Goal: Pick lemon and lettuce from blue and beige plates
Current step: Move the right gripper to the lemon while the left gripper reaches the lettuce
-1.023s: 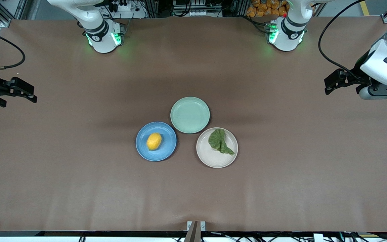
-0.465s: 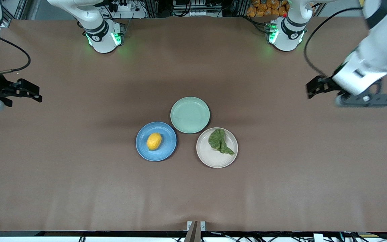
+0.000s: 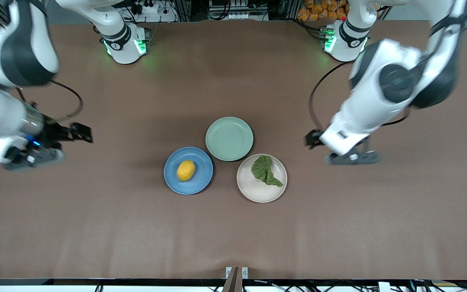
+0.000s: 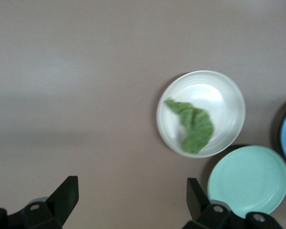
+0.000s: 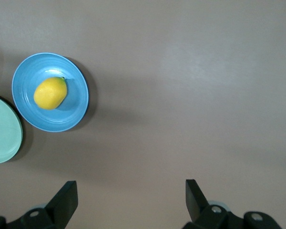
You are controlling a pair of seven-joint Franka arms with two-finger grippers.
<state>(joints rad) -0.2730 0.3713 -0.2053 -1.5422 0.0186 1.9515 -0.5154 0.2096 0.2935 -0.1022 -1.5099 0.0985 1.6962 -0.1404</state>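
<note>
1. Front view: lemon (image 3: 186, 170) lay on the blue plate (image 3: 201, 182), and lettuce (image 3: 265, 170) lay on the beige plate (image 3: 258, 192), toward that plate's edge farthest from the camera. A mint plate (image 3: 229, 138) sat just beside both, farther from the camera. The right gripper (image 3: 80, 134) hung over bare table toward the right arm's end; the left gripper (image 3: 312, 140) hung over bare table near the beige plate. Neither held anything.
2. Left wrist view: the left gripper's fingers (image 4: 62, 200) stood wide apart and empty. The lettuce leaf looked thin, limp and light, so it would likely crumple or slip; a pinch across its crinkled, thicker middle seemed safer than one at the pointed tail.
3. Right wrist view: the right gripper's fingers (image 5: 64, 200) were also spread wide, with nothing between them. The lemon looked firm, smooth and apt to roll; closing across its narrower girth, not end to end, seemed best.
</note>
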